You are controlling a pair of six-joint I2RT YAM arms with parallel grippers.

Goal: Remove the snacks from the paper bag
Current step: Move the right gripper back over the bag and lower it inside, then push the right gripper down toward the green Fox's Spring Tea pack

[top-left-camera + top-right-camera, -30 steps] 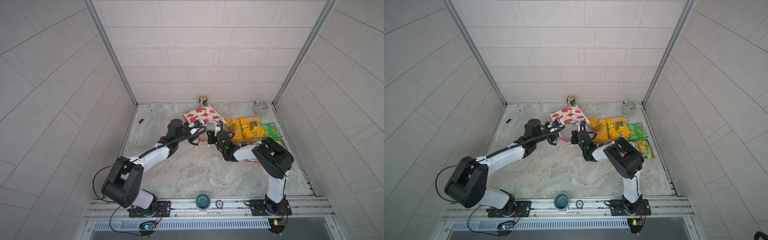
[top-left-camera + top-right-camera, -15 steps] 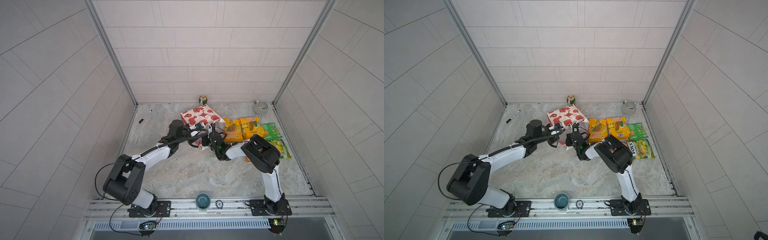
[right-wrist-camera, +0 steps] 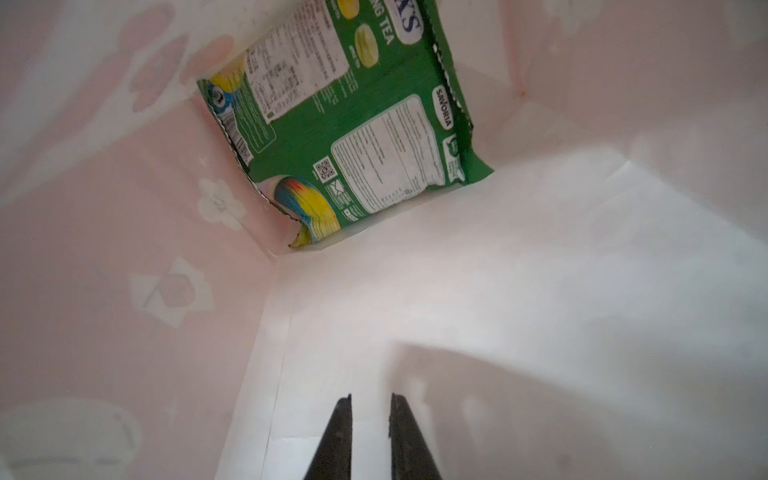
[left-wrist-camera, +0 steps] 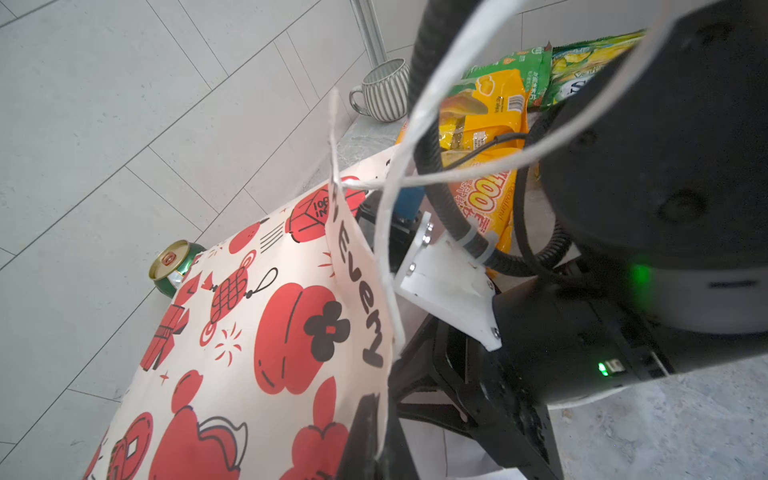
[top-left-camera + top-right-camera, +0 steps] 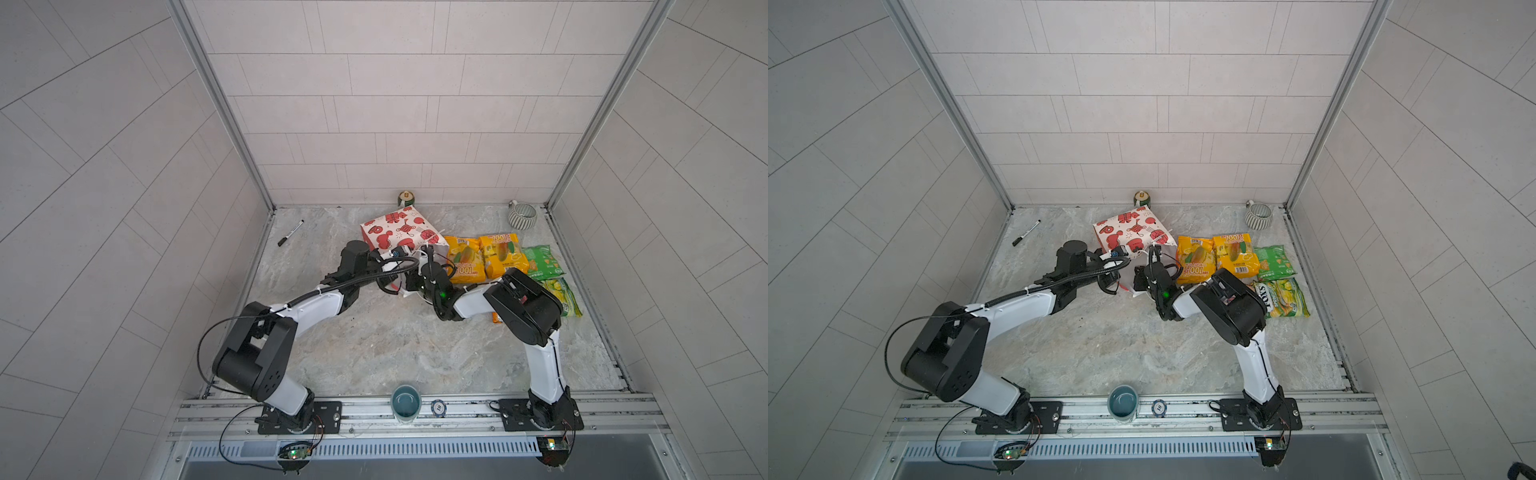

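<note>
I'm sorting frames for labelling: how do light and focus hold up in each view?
Right wrist view: light glows pink through the paper bag, the green packet is legible, and a soft shadow lies beside the right gripper. Left wrist view: the cord handle near the lens is blurred, the bag's prints crisp. Both top views: even light, no glare on the table.

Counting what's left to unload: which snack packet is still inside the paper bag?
The green packet with white label panels, seen by the right wrist camera inside the paper bag. The yellow-orange packets and others lie outside on the table.
</note>
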